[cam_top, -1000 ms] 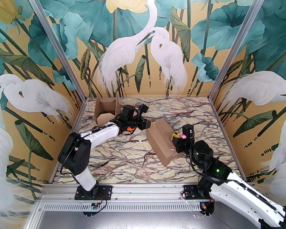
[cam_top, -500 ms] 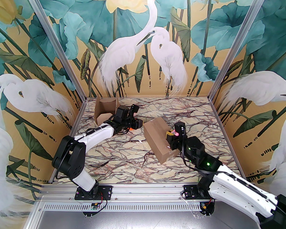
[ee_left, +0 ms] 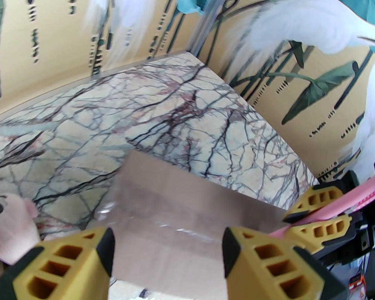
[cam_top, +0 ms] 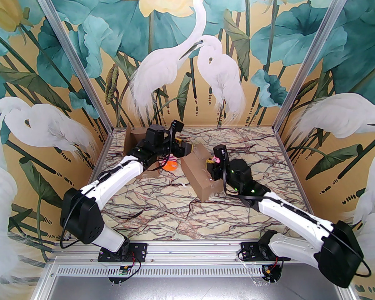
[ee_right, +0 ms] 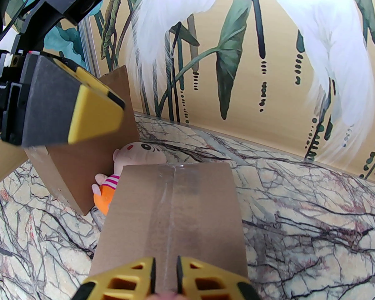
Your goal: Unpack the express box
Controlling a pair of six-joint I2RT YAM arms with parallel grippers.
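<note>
While the left pincer (ee_left: 168, 245) gapes at the box (ee_left: 190, 205), its camera shows the right pincer (ee_left: 298, 220) clamping a pink tool (ee_left: 361, 198).

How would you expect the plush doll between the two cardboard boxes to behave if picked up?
The plush doll looks soft-stuffed, so it would probably squash and flop, not stay stiff. Its fabric likely resists slipping. Tucked between the taped box and the other cardboard box, it may snag them.

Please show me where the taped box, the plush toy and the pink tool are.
taped box (ee_right: 175, 217): right wrist view, on the clear tape along its top face.
plush toy (ee_right: 140, 155): right wrist view, on its face.
pink tool (ee_left: 364, 195): left wrist view, on its pink body.
</note>
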